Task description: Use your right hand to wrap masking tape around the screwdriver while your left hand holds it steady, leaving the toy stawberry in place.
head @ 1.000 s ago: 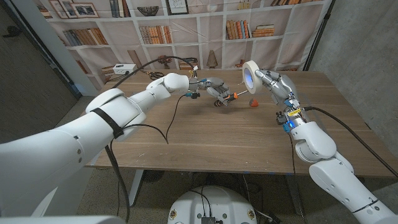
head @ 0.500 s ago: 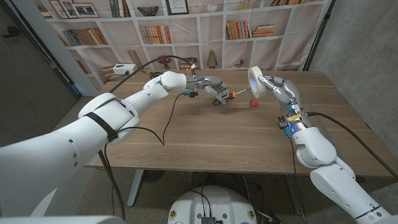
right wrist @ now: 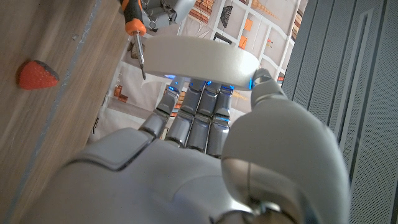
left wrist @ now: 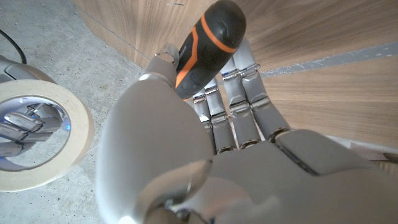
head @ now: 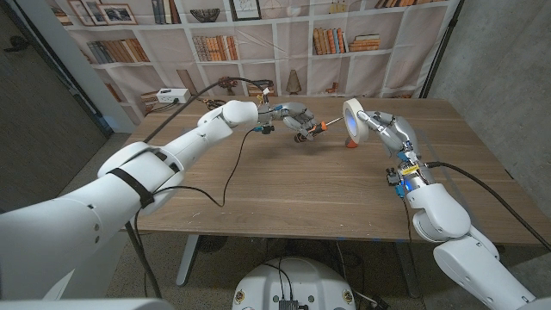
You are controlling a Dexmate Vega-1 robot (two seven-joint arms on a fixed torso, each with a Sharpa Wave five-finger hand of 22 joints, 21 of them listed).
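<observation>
We hold the screwdriver (head: 307, 129) up over the far part of the table (head: 284, 189) with our left hand (head: 295, 120). The fingers (left wrist: 233, 93) wrap around its black and orange handle, so this hand grips it tight. In the head view the thin metal end sticks out toward our right side, and a bit up. That is the long way of the tool: handle inside the left hand, bare tip pointing at the other hand.

Our right hand (head: 385, 127) holds the roll of tape (head: 351, 118). Its fingers (right wrist: 196, 118) go through the hole of the roll, so this hand grips the tape. The roll is up in the air, just to the right of the tip. There is a small gap between them. They do not touch.

The toy strawberry (head: 349, 143) sits on the table, just below the roll and near the tip. Neither hand touches it.

We think the next move is to bring the roll to the bare metal end. The right hand is the one nearer that end. It has to come in from the side, toward the left hand. If it drops low, it could bump the strawberry.
</observation>
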